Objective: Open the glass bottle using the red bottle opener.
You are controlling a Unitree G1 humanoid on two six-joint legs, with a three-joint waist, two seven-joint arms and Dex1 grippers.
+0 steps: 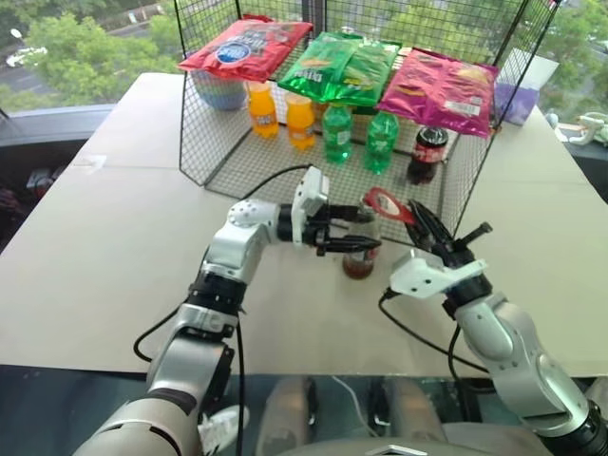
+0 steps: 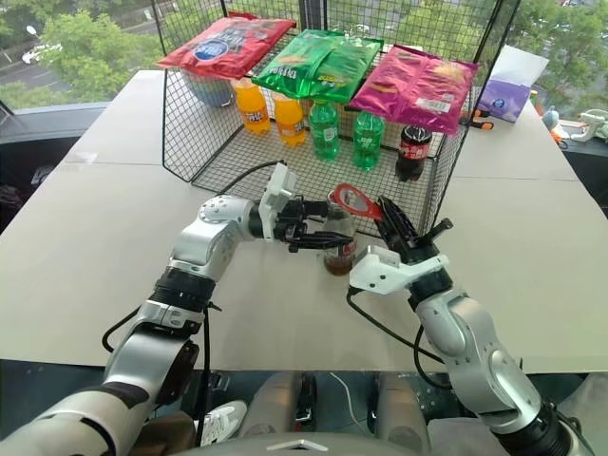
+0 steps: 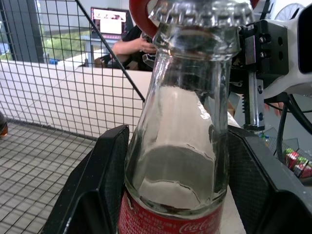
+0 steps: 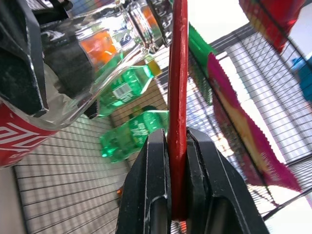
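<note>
Two grips are already set, so what you need to watch is how the ring sits against the cap. Your left gripper (image 1: 353, 231) comes in level from the left, its black fingers (image 3: 97, 185) clamped on either side of the small clear glass bottle with brown liquid and a red-and-white label (image 1: 361, 249), holding it at the shoulder just above the label. The bottle stands upright on the pale tabletop (image 1: 114, 266), just in front of the black wire-mesh rack (image 1: 218, 142), long axis vertical, crimped metal cap (image 3: 200, 12) still on. Your right gripper (image 1: 425, 226) is pinched tight on the handle of the flat red bottle opener with the ring-shaped head (image 1: 388, 203), which it holds edge-on between the pads in the right wrist view. The opener's long axis runs from the jaws up and to the left, toward the bottle. The ring head lies at cap height, showing behind the cap, mostly to its left, as the left wrist view shows it; I can't tell whether the lip is hooked under the crimp yet. Judgement: right arm does the work, so seat the ring over the cap, then lever the handle upward.
</note>
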